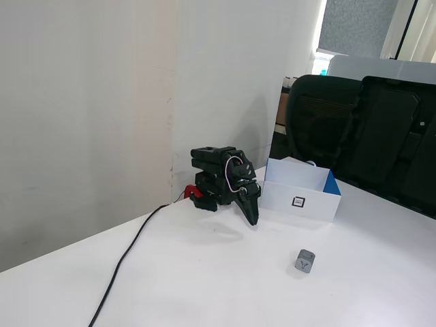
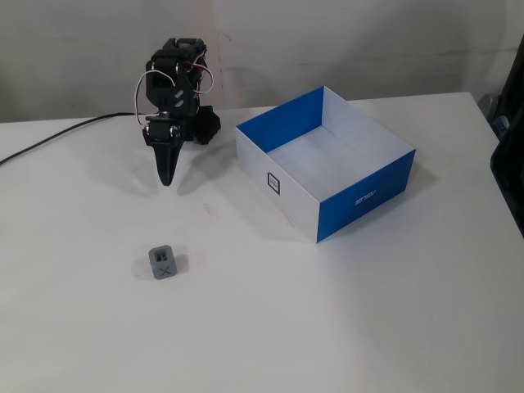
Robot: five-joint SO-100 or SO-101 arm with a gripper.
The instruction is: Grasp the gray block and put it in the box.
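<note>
Gray block [image 2: 163, 263] alone, apart from box [image 2: 360, 199].

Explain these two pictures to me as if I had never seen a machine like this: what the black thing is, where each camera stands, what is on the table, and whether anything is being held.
The black thing is a small robot arm, folded up at the back of a white table. Its pointed end is the tool, two fingers that pinch things. They look pressed together and hold nothing.

Both pictures show the same moment from two cameras that stand still. One looks from low down at the side, with a wall and dark office chairs behind. The other looks down on the table from higher up, facing the arm.

On the table lie three things: a small gray block, sitting apart from the arm; a low box with white and blue sides, open on top and empty; and a black cable that runs from the arm to the table's edge.
</note>
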